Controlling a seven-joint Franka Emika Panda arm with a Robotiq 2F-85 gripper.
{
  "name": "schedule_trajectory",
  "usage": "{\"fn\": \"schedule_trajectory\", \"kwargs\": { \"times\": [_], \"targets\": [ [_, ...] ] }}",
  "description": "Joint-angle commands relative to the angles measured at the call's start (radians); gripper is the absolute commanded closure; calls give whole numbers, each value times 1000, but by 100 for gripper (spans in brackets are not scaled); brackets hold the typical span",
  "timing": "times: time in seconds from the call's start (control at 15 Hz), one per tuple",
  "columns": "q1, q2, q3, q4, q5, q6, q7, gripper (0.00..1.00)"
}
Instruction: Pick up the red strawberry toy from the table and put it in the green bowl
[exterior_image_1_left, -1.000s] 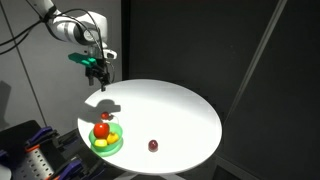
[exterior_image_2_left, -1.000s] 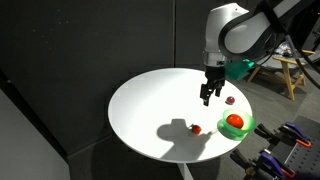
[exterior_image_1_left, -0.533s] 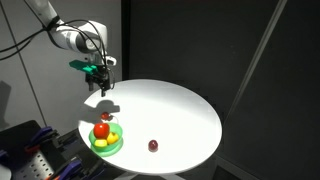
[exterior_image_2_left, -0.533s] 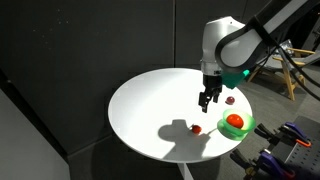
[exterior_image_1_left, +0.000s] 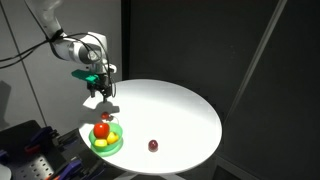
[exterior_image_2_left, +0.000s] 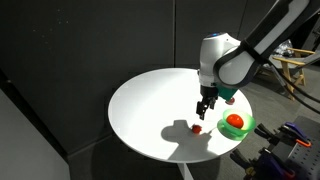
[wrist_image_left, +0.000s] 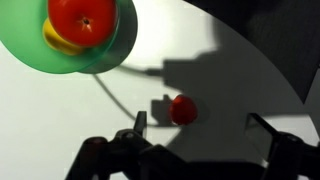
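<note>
White table (exterior_image_2_left: 140, 100) holds red strawberry toy (exterior_image_2_left: 197, 128) beside green bowl (exterior_image_2_left: 243, 131) with fruit (exterior_image_2_left: 233, 121); pincer (exterior_image_2_left: 204, 112) hangs open, empty.

In both exterior views we see the whole table (exterior_image_1_left: 175, 110) from afar, on different sides; the wrist view looks closely down on the shared bowl (wrist_image_left: 100, 58).

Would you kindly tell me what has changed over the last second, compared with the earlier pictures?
The gripper has come down toward the red strawberry toy and now hangs well above it, jaws open and empty. Nothing was taken hold of or let go. The strawberry toy stayed on the table. The green bowl, the fruit in it, and the maroon ball did not move.
</note>
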Motion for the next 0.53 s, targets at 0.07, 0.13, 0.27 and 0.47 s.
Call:
{"fn": "schedule_trajectory", "kwargs": {
  "times": [0.07, 0.13, 0.27, 0.47],
  "targets": [
    [49, 82, -43, 34, -73, 58, 82, 0],
    [57, 102, -52, 43, -80, 62, 92, 0],
    [75, 142, -69, 69, -89, 63, 112, 0],
    [91, 197, -83, 114, -77, 55, 117, 0]
  ]
}}
